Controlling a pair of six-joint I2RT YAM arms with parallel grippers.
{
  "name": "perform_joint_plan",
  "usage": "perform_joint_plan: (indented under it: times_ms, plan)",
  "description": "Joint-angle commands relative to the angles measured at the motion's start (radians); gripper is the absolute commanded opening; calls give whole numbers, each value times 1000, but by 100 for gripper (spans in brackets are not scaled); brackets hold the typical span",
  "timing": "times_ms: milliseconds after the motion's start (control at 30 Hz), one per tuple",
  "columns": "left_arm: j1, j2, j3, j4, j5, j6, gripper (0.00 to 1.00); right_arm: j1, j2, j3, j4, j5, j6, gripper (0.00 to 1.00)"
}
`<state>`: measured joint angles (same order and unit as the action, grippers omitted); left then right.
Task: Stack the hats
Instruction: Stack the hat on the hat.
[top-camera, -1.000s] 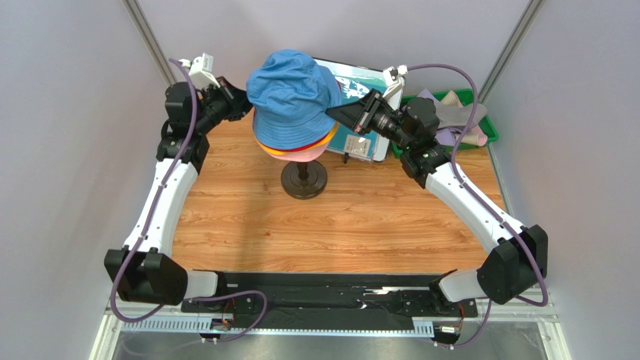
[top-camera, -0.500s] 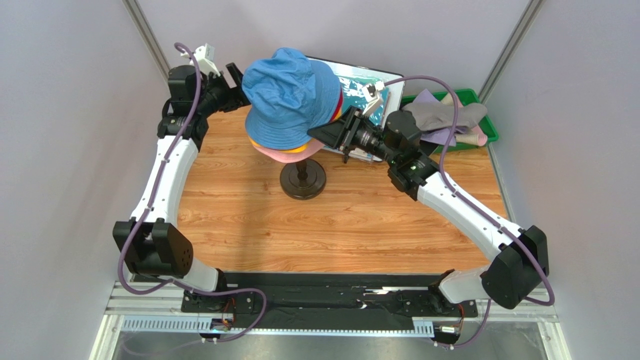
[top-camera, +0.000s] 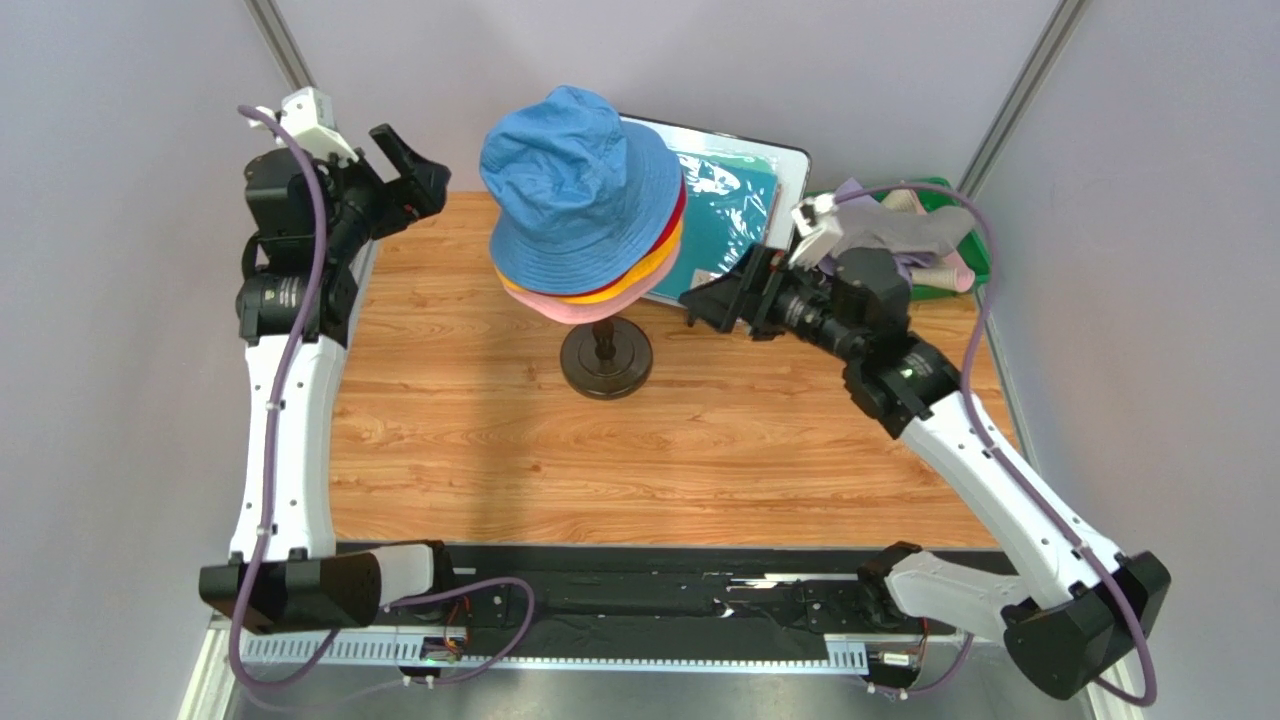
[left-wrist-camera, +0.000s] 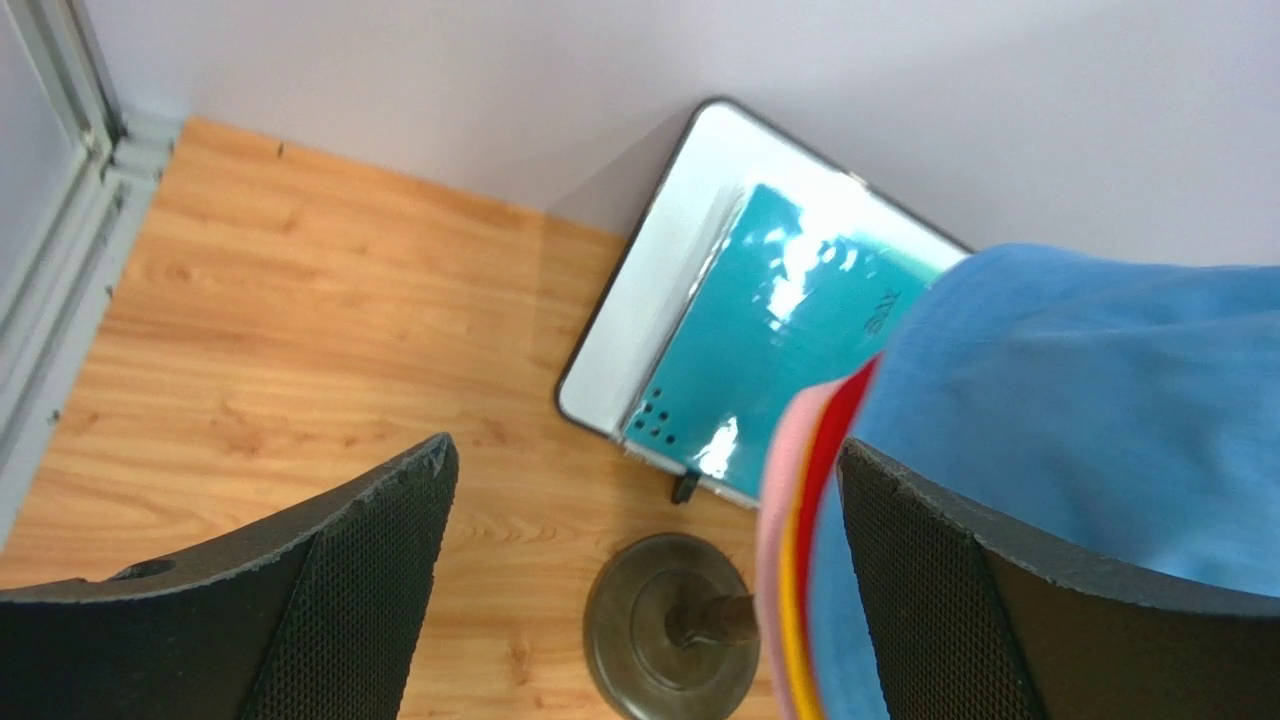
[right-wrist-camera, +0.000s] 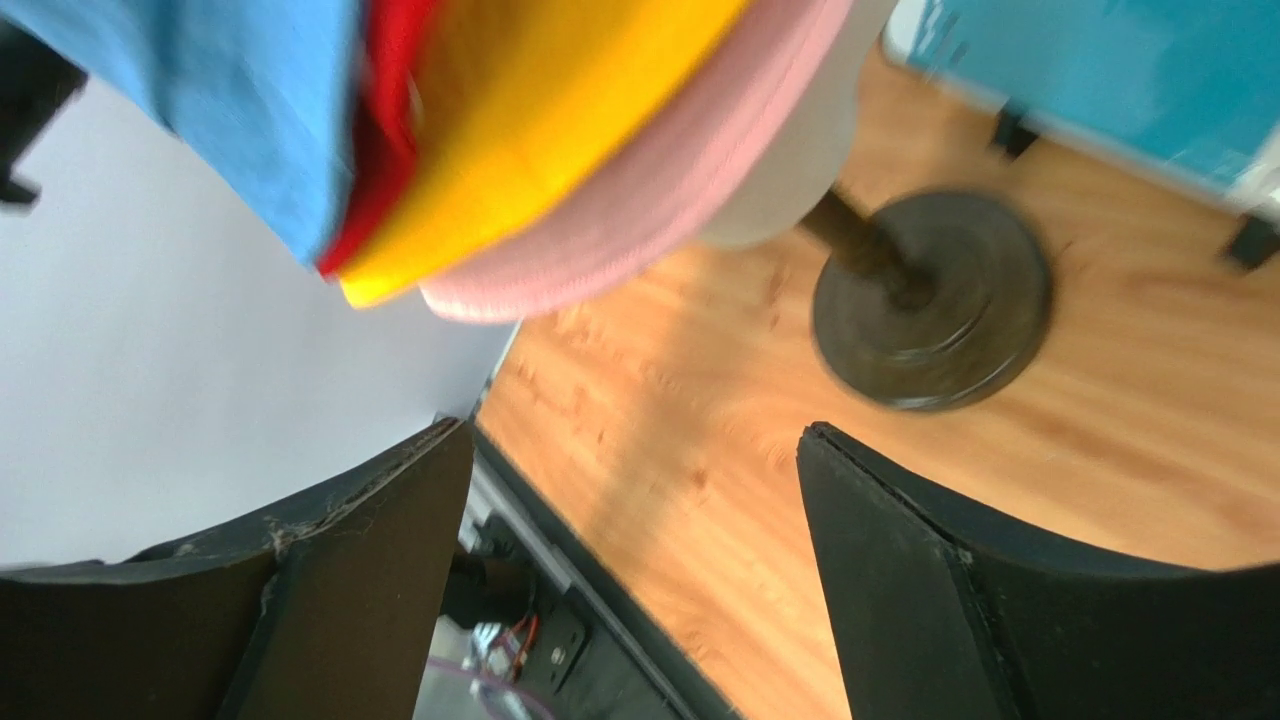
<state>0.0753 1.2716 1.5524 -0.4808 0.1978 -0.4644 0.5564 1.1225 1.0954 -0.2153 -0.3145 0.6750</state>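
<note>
A blue hat (top-camera: 579, 173) tops a stack on the mannequin head, with the red (top-camera: 672, 222), orange-yellow (top-camera: 639, 275) and pink (top-camera: 571, 309) brims showing under it. My left gripper (top-camera: 413, 162) hangs open left of the stack, apart from it. In the left wrist view the blue hat (left-wrist-camera: 1082, 405) lies behind the right finger, and the left gripper (left-wrist-camera: 646, 450) holds nothing. My right gripper (top-camera: 718, 305) stands open to the right of the stack. In the right wrist view the right gripper (right-wrist-camera: 634, 435) is empty below the pink brim (right-wrist-camera: 661, 195).
The mannequin's dark round base (top-camera: 607, 360) stands on the wooden table. A teal sheet in a white frame (top-camera: 736, 203) leans behind the stack. A green tray (top-camera: 983, 258) at the back right holds lavender, grey, beige and pink cloths.
Both grippers opened and let go of the blue hat's brim. The left arm drew back to the left, the right arm to the right. The blue hat settled on the stack.
</note>
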Motion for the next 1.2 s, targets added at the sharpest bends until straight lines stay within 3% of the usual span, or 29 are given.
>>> perform_joint_plan:
  times_ms: [0, 200, 400, 733, 1167]
  plan:
    - [-49, -90, 72, 7, -40, 56, 99, -91, -26, 140, -15, -24, -74, 84]
    - [-248, -112, 161, 41, -51, 125, 99, -151, 103, 302, 111, -130, -34, 77]
    - [-331, -40, 210, 57, -17, 139, 99, -185, 273, 422, 261, -219, 57, 77]
    - [-376, 49, 227, 105, -8, 141, 99, -190, 430, 498, 428, -324, 130, 76]
    - [-384, 61, 199, 110, -17, 147, 96, -188, 405, 495, 431, -296, 89, 74]
